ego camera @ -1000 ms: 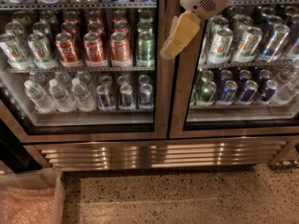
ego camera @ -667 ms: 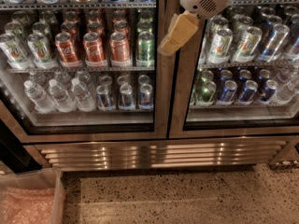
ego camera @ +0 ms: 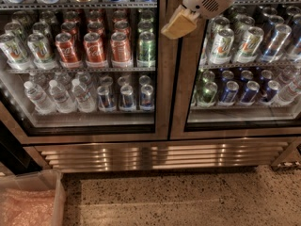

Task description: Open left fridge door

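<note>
Gripper (ego camera: 181, 22): top of the view, hanging before the centre seam and tilted down-left; whether it is open or closed cannot be told.
Left fridge door (ego camera: 161, 93): shut, filling the left half, its steel edge just below the gripper.
Behind its glass: red cola cans (ego camera: 94, 48) above water bottles (ego camera: 56, 95).
Right door (ego camera: 188, 93): shut, touching the left one at the seam.
Why there: likely the door's free edge, where a pull would begin.
</note>
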Motion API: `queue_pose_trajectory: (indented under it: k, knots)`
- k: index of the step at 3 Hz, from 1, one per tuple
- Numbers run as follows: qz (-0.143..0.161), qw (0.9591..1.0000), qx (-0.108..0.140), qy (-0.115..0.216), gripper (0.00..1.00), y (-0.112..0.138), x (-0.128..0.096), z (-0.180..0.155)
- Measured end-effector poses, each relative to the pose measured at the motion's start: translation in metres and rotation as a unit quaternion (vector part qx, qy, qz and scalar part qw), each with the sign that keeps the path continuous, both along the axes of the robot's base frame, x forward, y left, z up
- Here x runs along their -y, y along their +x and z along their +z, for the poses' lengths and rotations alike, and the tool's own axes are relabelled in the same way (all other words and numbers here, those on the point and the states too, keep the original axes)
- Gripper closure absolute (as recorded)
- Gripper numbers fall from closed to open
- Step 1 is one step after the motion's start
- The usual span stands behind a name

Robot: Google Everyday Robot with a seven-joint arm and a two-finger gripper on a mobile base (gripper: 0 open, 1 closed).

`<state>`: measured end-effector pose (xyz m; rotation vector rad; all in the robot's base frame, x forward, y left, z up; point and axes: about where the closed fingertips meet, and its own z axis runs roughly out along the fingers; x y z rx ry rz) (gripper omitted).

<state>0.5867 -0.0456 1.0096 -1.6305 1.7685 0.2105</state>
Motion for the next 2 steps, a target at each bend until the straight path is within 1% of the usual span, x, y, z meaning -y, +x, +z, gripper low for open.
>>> queue_pose_trajectory:
  k: [1, 2]
  knots:
    - [0.0, 1.0, 0.0, 0.0, 0.89, 0.0, 0.0, 0.0]
    - [0.0, 1.0, 0.0, 0.0, 1.0, 0.0, -0.0001, 0.0]
